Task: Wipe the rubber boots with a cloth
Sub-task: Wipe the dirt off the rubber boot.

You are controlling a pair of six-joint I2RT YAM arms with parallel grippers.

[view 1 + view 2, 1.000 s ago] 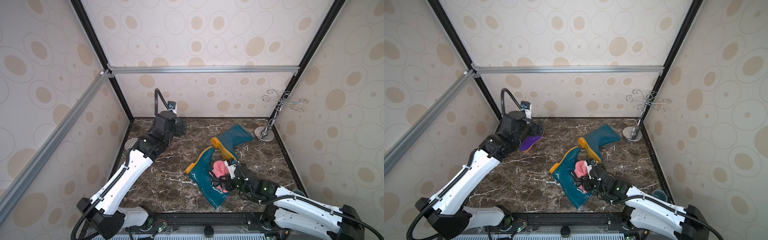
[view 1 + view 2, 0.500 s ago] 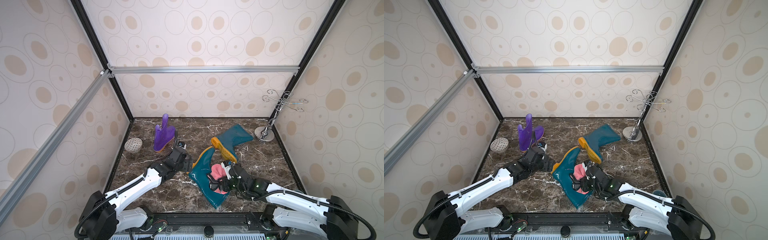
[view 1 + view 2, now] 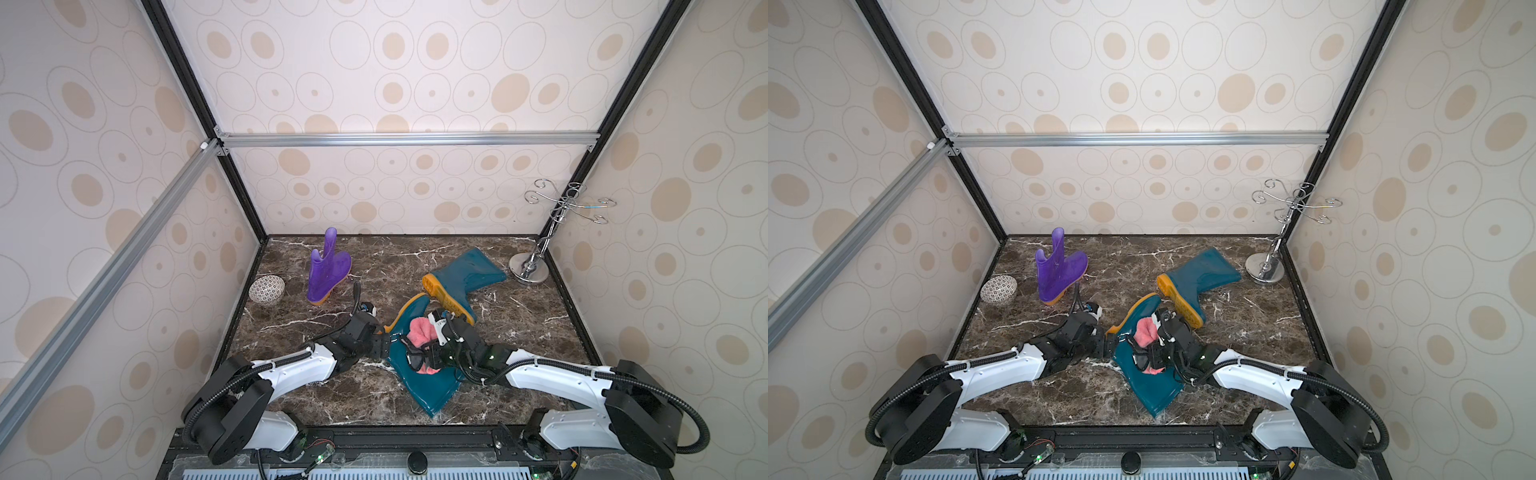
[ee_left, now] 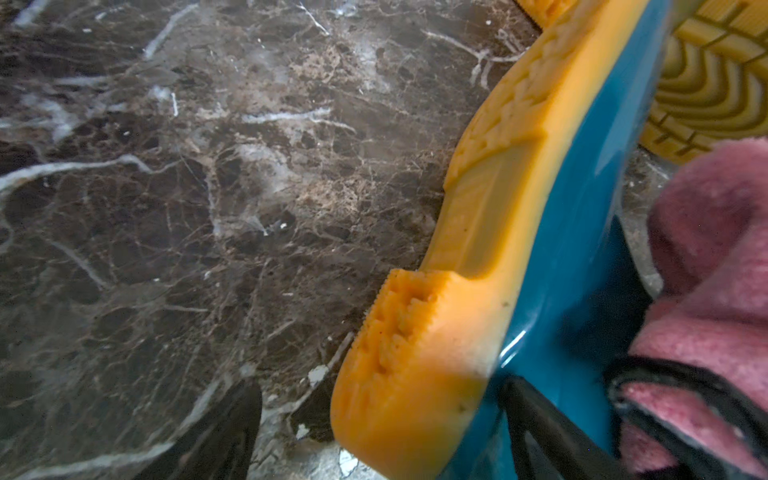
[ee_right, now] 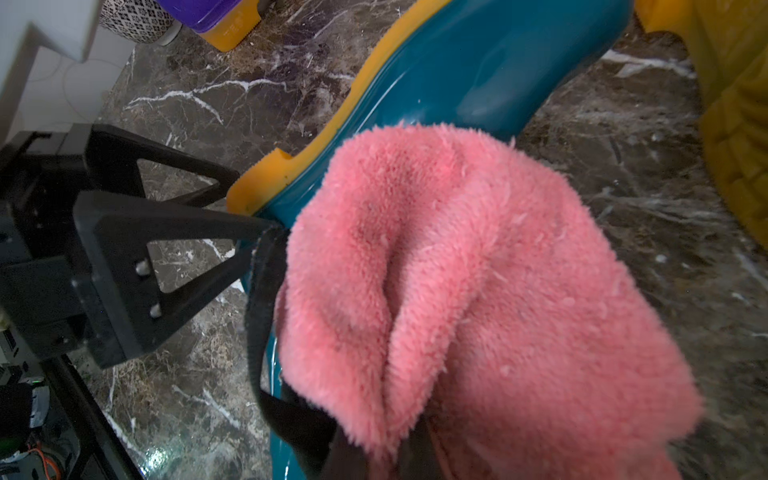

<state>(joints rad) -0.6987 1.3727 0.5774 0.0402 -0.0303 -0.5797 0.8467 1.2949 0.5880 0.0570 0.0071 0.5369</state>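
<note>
Counting three boots (image 3: 424,386): right gripper (image 3: 430,355) clenches one cloth (image 3: 419,332), left gripper (image 3: 381,348) gapes.

Dark marble floor (image 3: 390,259), oval-patterned walls (image 3: 415,62)

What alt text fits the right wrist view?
A fluffy pink cloth with black edging fills the frame, draped over a glossy teal rubber boot with a yellow-orange sole lying on a dark marble tabletop. The left gripper, black, straddles the boot's heel with jaws open.
</note>
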